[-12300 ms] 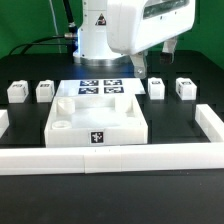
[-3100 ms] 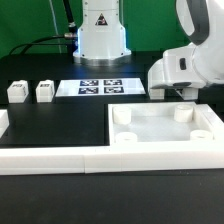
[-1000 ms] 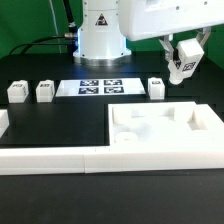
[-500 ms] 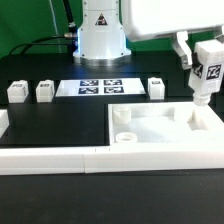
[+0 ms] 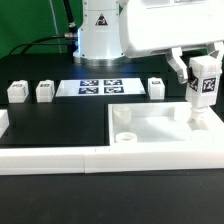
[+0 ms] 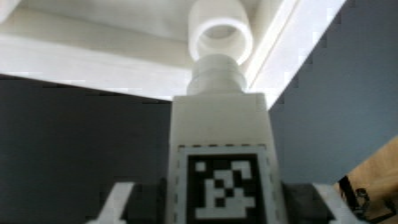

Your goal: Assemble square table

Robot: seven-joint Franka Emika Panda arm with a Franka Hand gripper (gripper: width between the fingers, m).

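Square table top [image 5: 160,142] sits in the lower right of the exterior view, just behind the long border rail [image 5: 60,158], with its raised rim and round corner sockets facing up. The gripper [image 5: 201,68] is closed on one table leg [image 5: 205,92], pinching its sides near the upper end. The leg hangs upright at the exterior view's right, tag towards the camera, with its lower end close above the top's near right corner. In the wrist view the leg [image 6: 222,150] points its narrow peg end straight at a round socket [image 6: 221,38] (the peg looks nearly centred on the opening, though whether it already touches I cannot tell).

Three spare legs stand on the black table: two at the exterior view's left [image 5: 15,91] [image 5: 44,91] and one [image 5: 157,87] beside the marker board [image 5: 98,88].

The step in hand looks like seating this leg. To do it well, keep the leg vertical, centre the peg over the socket before descending, lower it slowly, and turn only once the peg is inside. A tilted entry would likely jam or push the top sideways.
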